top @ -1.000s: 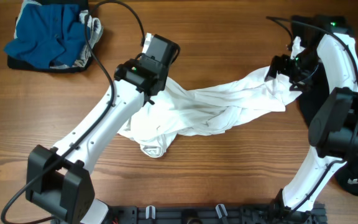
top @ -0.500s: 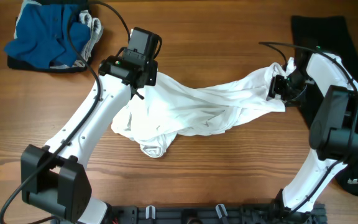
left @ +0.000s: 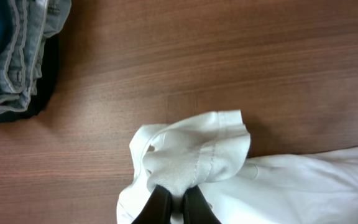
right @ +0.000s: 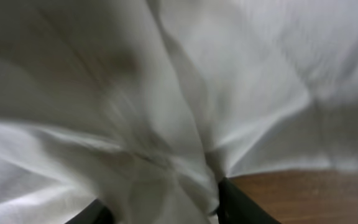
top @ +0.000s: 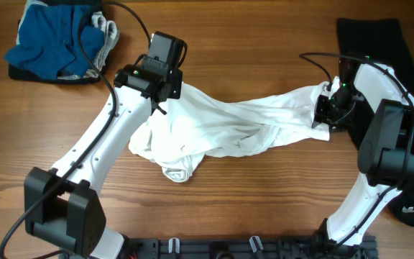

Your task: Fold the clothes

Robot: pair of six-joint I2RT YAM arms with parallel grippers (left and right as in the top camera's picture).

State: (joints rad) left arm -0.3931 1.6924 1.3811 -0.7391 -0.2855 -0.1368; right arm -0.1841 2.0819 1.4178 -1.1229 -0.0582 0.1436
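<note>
The left gripper (left: 174, 202) has its fingers pressed together on a hemmed fold of the white T-shirt (top: 228, 126). The shirt runs as a twisted band from this gripper across the tabletop (top: 264, 43) to the right gripper (top: 323, 111), with a crumpled heap lying on the robot's side of the left gripper. The right gripper's fingers (right: 235, 208) flank and are closing on a thick bunch of the same white fabric; a pile of blue and grey clothes (top: 60, 43) lies well apart, beyond and left of the left gripper, and a black garment (top: 379, 36) lies just beyond the right gripper.
</note>
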